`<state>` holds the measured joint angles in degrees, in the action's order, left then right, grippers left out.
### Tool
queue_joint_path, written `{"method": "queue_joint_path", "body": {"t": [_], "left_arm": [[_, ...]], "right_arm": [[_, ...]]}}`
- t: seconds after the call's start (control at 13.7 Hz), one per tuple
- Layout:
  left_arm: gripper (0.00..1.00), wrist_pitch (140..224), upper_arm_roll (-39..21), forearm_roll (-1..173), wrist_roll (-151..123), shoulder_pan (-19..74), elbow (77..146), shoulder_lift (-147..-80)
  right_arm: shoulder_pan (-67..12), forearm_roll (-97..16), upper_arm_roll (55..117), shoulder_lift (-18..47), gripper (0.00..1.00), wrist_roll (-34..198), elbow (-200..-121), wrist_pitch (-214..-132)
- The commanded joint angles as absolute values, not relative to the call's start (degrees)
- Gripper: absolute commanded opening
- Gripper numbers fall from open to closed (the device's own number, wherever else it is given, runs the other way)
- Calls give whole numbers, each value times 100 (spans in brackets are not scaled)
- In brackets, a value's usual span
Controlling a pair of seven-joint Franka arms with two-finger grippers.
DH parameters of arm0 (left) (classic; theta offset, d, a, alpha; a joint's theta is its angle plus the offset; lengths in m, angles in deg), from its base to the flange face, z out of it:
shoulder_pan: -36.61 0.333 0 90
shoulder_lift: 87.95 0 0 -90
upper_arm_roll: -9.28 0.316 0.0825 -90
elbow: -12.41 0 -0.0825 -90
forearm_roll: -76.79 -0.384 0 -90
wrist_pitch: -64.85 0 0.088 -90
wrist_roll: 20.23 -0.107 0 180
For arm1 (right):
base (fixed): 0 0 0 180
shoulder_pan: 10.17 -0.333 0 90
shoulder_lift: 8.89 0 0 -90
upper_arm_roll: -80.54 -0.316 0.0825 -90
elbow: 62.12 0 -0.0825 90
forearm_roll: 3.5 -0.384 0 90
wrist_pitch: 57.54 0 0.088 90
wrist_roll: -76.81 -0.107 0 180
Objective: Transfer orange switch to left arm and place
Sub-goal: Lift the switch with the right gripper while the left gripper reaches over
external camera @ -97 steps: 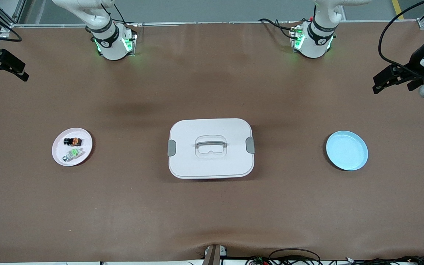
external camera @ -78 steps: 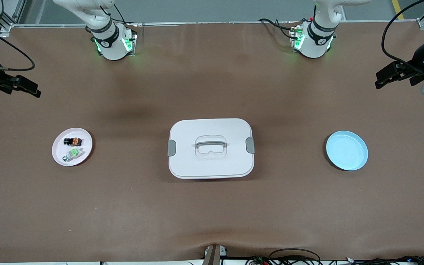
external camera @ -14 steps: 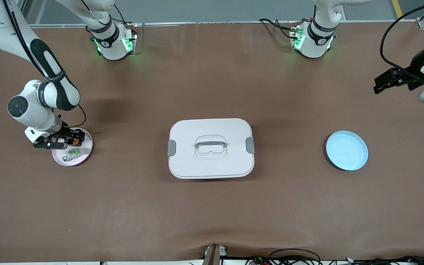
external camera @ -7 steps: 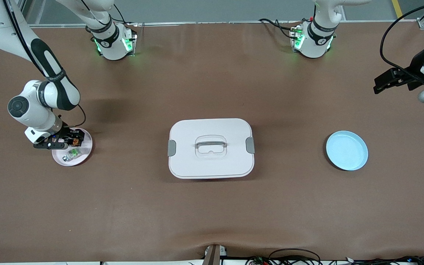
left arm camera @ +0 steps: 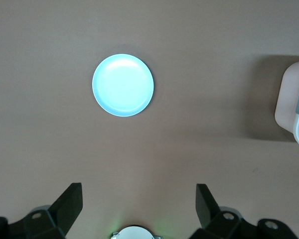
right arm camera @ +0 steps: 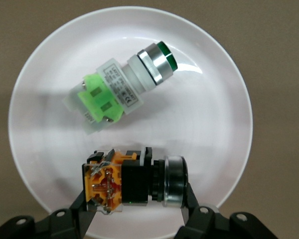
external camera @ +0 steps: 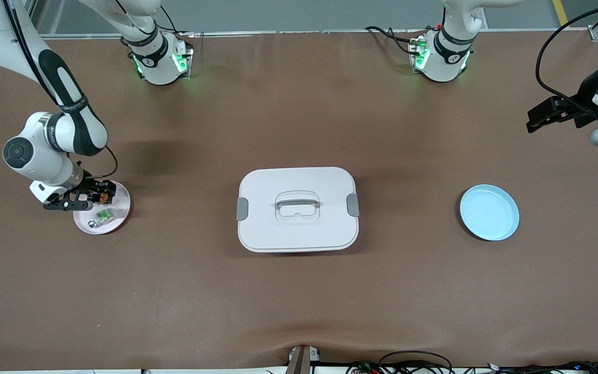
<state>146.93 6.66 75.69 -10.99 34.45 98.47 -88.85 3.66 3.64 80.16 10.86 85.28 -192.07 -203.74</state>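
A brown mat [external camera: 299, 291] covers the table, cables along its near edge. The right gripper [right arm camera: 134, 201] pinches the orange switch [right arm camera: 132, 181] over the pink plate [external camera: 117, 215]. The left gripper [left arm camera: 139, 204], fingers spread, waits above the mat near the blue plate [left arm camera: 123, 85]. The box [external camera: 297, 209] sits mid-table.

Small print on the green switch [right arm camera: 120, 94] label, too fine to read

Robotics lab: two arms [external camera: 55, 130] bolted to table [external camera: 299, 291].
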Motion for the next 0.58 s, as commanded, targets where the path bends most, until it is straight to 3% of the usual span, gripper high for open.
{"method": "queue_joint_path", "body": {"t": [0.0, 0.51], "left_arm": [[100, 14677, 656, 7565, -1066, 3424, 9819, -8900], [100, 14677, 630, 7608, -1074, 3398, 9811, -8953]], "right_arm": [[284, 459, 7958, 501, 22, 8463, -19264, -19670], [-312, 300, 7931, -281, 22, 7946, -18360, -17166]]}}
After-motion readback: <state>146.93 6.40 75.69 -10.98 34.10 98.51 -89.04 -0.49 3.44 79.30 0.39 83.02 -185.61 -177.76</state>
